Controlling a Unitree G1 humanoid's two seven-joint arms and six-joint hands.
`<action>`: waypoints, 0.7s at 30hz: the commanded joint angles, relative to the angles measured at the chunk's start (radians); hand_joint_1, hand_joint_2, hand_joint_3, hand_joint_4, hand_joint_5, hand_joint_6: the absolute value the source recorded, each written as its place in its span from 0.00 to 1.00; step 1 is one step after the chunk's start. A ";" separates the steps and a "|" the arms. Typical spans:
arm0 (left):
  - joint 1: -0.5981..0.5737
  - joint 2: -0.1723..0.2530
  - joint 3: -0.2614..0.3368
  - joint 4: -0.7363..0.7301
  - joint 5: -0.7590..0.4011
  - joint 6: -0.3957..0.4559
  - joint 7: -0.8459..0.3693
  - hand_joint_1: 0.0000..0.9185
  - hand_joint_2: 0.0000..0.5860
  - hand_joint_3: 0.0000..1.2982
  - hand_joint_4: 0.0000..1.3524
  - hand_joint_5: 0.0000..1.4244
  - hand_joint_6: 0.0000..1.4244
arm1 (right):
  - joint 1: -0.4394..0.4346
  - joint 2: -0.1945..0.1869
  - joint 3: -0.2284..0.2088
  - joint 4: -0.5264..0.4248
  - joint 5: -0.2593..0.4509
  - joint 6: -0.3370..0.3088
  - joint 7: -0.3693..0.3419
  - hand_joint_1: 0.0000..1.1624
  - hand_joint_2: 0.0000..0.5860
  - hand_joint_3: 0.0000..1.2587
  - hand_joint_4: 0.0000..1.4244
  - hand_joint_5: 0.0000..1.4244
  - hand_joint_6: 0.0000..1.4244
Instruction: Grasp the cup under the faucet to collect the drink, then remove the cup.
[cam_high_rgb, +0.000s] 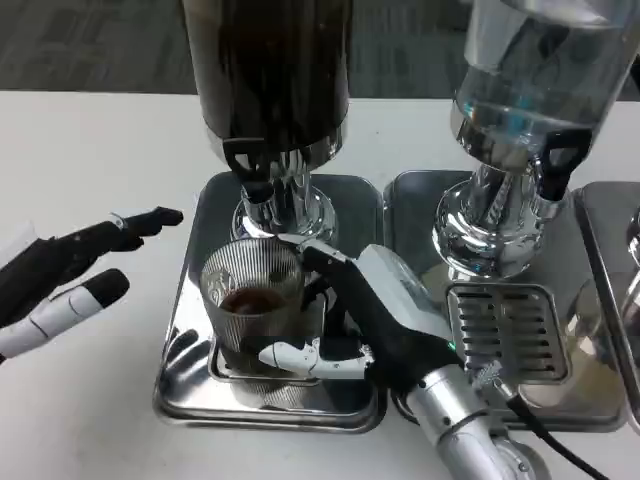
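Observation:
A ribbed clear glass cup (250, 290) stands on the steel drip tray (205, 395) under the black faucet lever (245, 158) of the dark drink dispenser (268, 70). A little brown drink lies in the cup's bottom. My right hand (345, 310) wraps the cup from its right side, one finger behind the rim and the thumb across the cup's front base. My left hand (70, 275) hovers over the table to the left of the tray, fingers spread, holding nothing.
A second dispenser (530, 80) with clear liquid stands on its own tray (505, 330) at the right, its grate beside my right forearm. The edge of a third tray (620, 290) shows at the far right. White table lies to the left.

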 joint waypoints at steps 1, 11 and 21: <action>0.000 0.016 -0.002 0.002 0.018 -0.015 0.014 0.00 0.22 0.16 0.08 0.08 0.10 | 0.014 -0.007 0.001 -0.001 -0.010 -0.038 -0.048 0.55 0.35 0.23 0.29 0.46 0.70; 0.005 0.017 -0.005 0.002 0.021 -0.016 0.020 0.00 0.23 0.15 0.08 0.08 0.10 | 0.037 -0.008 -0.009 0.011 -0.023 -0.103 -0.143 0.56 0.37 0.27 0.33 0.51 0.75; 0.004 0.009 -0.021 -0.002 0.017 -0.013 0.011 0.00 0.23 0.15 0.08 0.08 0.10 | 0.074 -0.013 -0.034 -0.021 -0.018 -0.125 -0.177 0.56 0.37 0.30 0.35 0.53 0.78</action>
